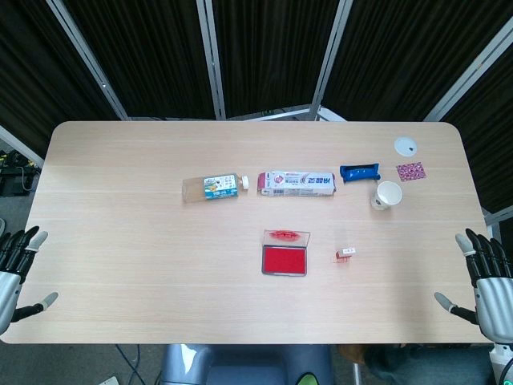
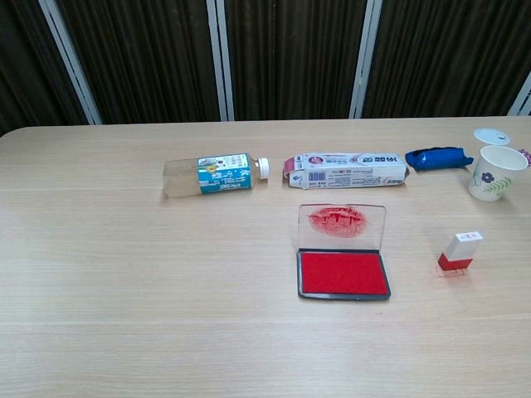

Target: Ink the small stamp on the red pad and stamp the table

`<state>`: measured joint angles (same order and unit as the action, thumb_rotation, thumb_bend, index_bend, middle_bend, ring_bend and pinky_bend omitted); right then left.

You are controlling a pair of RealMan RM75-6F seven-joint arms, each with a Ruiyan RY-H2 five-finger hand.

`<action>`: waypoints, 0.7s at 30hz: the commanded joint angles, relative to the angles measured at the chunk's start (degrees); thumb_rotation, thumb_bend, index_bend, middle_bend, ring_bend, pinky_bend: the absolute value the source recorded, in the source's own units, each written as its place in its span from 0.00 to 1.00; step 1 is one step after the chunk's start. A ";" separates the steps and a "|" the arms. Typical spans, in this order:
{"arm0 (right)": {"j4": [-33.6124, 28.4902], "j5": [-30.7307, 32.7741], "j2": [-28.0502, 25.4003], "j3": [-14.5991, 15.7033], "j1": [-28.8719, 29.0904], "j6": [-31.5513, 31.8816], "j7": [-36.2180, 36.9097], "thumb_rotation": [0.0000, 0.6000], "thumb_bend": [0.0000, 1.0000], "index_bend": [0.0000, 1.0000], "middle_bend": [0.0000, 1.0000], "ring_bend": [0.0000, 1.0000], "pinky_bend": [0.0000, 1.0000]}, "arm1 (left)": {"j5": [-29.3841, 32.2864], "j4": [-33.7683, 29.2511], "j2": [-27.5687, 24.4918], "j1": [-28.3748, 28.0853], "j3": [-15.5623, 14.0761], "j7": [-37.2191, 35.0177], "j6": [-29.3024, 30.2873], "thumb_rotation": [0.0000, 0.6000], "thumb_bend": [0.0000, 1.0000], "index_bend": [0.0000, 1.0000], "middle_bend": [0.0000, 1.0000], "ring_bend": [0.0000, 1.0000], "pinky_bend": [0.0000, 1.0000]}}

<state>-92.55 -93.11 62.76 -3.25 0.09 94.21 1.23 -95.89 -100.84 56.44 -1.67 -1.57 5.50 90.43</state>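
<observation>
The red ink pad (image 1: 285, 260) (image 2: 344, 274) lies open in the middle of the table, its clear lid (image 2: 342, 225) standing up behind it with red smears on it. The small stamp (image 1: 346, 253) (image 2: 460, 250), white on top and red at the base, stands on the table just right of the pad. My left hand (image 1: 18, 273) hangs open at the table's left front edge, far from both. At the right front edge my right hand (image 1: 483, 279) is open too, fingers spread, well right of the stamp. Neither hand shows in the chest view.
Behind the pad lie a plastic bottle (image 1: 212, 188) on its side and a white carton (image 1: 296, 183). A blue object (image 1: 360, 172), a paper cup (image 1: 387, 195), a white lid (image 1: 406, 145) and a patterned card (image 1: 410, 171) sit at the back right.
</observation>
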 commanded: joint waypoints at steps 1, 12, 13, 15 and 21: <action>0.45 -0.16 0.36 0.10 0.14 -0.27 -0.79 1.00 0.00 0.00 0.00 0.00 0.00 | 0.10 0.06 0.06 -0.05 0.00 0.10 -0.16 1.00 0.00 0.00 0.00 0.00 0.00; 7.08 0.11 4.84 -2.80 8.82 -10.60 -4.83 1.00 0.00 0.00 0.00 0.71 0.87 | 1.60 -0.01 0.97 -0.49 0.97 1.81 -0.78 1.00 0.00 0.00 0.00 0.00 0.00; 7.76 0.27 5.29 -3.04 10.24 -12.63 -5.30 1.00 0.00 0.00 0.00 0.73 0.90 | 2.06 -0.09 1.13 -0.68 1.16 2.31 -1.20 1.00 0.00 0.00 0.00 0.00 0.00; 8.47 0.51 6.04 -3.41 12.99 -16.49 -5.32 1.00 0.00 0.00 0.00 0.75 0.93 | 3.31 -0.31 1.60 -1.02 1.65 3.52 -1.95 1.00 0.00 0.00 0.00 0.00 0.00; 10.43 1.73 8.97 -3.28 19.91 -27.51 -4.57 1.00 0.00 0.02 0.04 0.78 0.96 | 7.77 -0.41 3.45 -2.31 2.71 7.72 -5.52 1.00 0.00 0.00 0.00 0.00 0.00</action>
<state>-83.78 -92.12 69.65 -6.28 16.41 71.14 -3.49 -89.68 -101.16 59.14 -3.39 0.65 12.01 86.23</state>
